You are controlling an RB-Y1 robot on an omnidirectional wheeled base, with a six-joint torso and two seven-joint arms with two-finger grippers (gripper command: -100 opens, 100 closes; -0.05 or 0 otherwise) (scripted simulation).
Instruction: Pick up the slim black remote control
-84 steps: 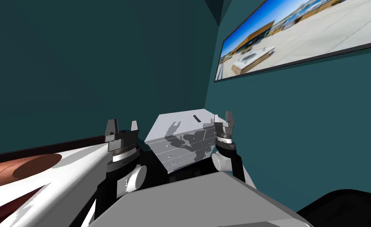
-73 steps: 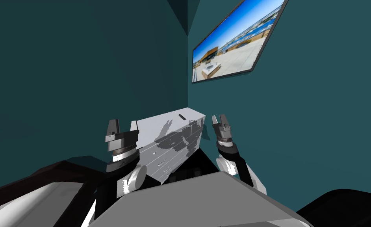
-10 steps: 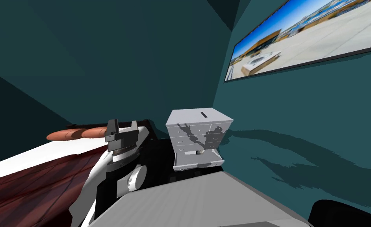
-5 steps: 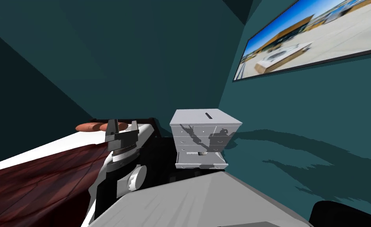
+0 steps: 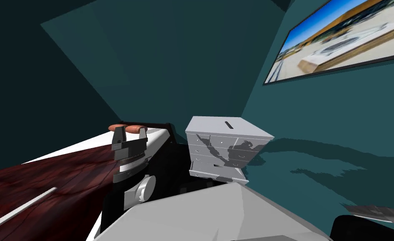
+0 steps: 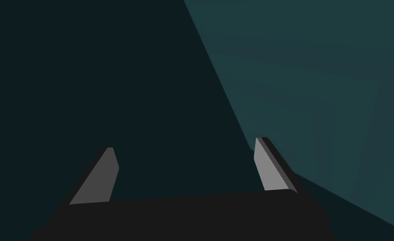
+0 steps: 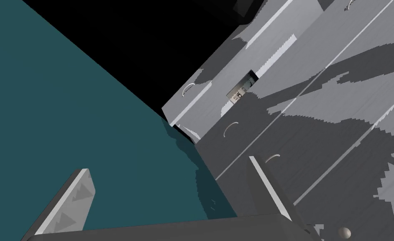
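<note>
A teal-walled bedroom corner, seen from the head camera. A grey chest of drawers [image 5: 227, 146] stands just right of the frame's centre, with a lower drawer [image 5: 217, 170] pulled out. The slim black remote control [image 5: 229, 124] lies flat on the chest's top, towards the back edge, with nothing touching it. A bed [image 5: 45, 175] with a dark red cover fills the lower left, and two orange pillows [image 5: 127, 127] lie at its head. A framed landscape picture [image 5: 342, 37] hangs in the upper right.

The left hand [image 5: 129, 133] is raised left of centre, in front of the bed. Its two fingers are spread and empty, well apart from the remote. In the right wrist view, the right hand [image 7: 169, 165] is also spread and holds nothing. It faces the chest's drawer fronts, not its top. A small pale labelled item [image 7: 240, 90] sits in the open drawer.

The pick-up looks barely begun, since neither hand is at the remote. A hand probably has to reach over the chest's top, straddle the remote's narrow width, close on it and lift.
</note>
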